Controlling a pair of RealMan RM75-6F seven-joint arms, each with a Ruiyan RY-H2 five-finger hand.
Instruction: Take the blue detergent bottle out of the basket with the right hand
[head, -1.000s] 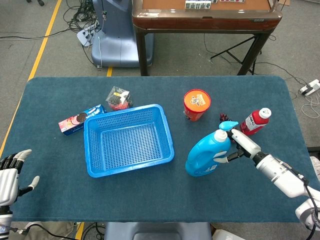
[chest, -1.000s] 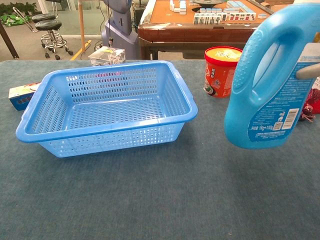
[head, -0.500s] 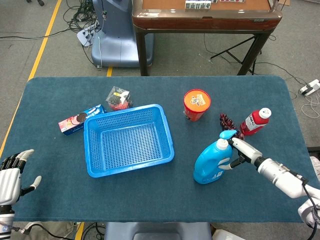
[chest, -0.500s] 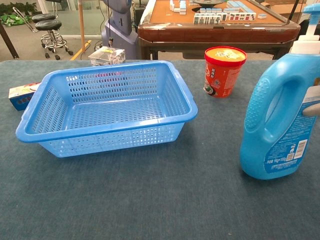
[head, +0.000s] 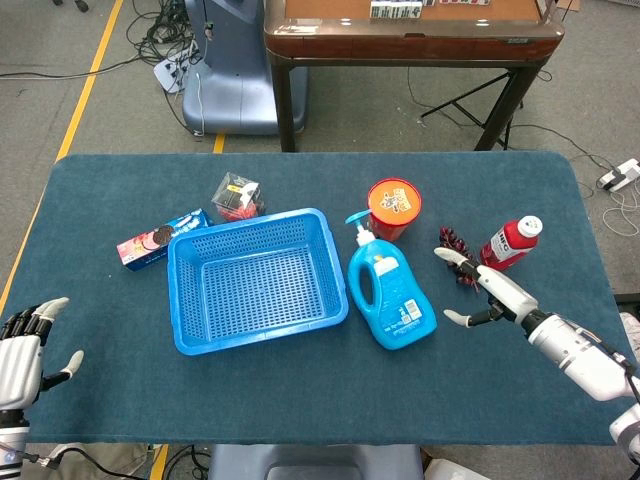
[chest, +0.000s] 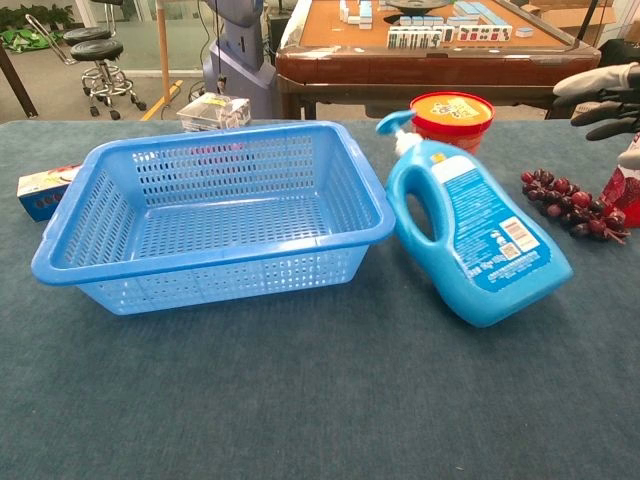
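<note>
Lying toppled on blue table (head: 300, 400), detergent bottle (head: 391, 298); right hand (head: 480, 290) released, fingers spread.

The detergent bottle (head: 390, 296) is bright blue with a pale label bearing orange marks. At its nine o'clock the basket (head: 256, 283) is blue plastic, its walls and floor patterned with perforations. At twelve o'clock the cup (head: 393, 207) is red, its lid orange. The table (head: 300, 390) is dark teal.

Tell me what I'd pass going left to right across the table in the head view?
Left robot hand → cookie box → basket → bottle → right robot hand.
</note>
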